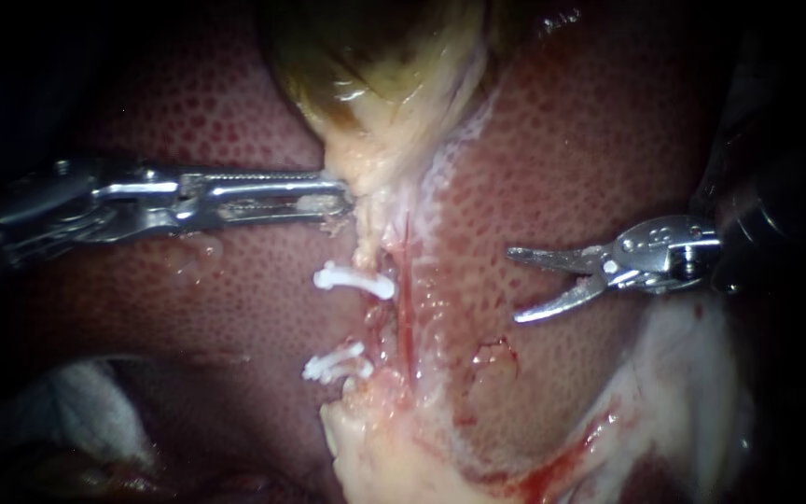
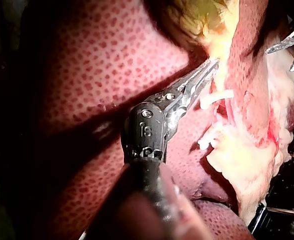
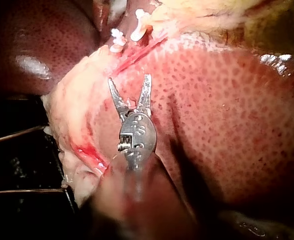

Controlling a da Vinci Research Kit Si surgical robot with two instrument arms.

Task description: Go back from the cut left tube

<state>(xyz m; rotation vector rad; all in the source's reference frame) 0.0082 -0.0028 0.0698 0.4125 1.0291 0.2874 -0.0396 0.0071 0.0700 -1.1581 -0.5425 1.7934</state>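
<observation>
Here the right instrument [image 1: 515, 286] hangs over the bare liver [image 1: 599, 140], its two slim jaws spread wide with nothing between them. It is well apart from the left tube [image 1: 364, 254] and off to its side. That tube runs down from the gallbladder [image 1: 375, 65] as a pale strand. One white clip [image 1: 354, 280] crosses it higher up and a pair of white clips [image 1: 336, 364] sits lower down; between them the strand looks parted. A thin red tube [image 1: 406, 299] runs just beside it. The left instrument [image 1: 333, 201] lies level across the liver with its jaws closed on the pale tissue [image 1: 352, 177] at the gallbladder's lower end, just above the upper clip. In the right wrist view the spread jaws point toward the clips and stand clear of them.
</observation>
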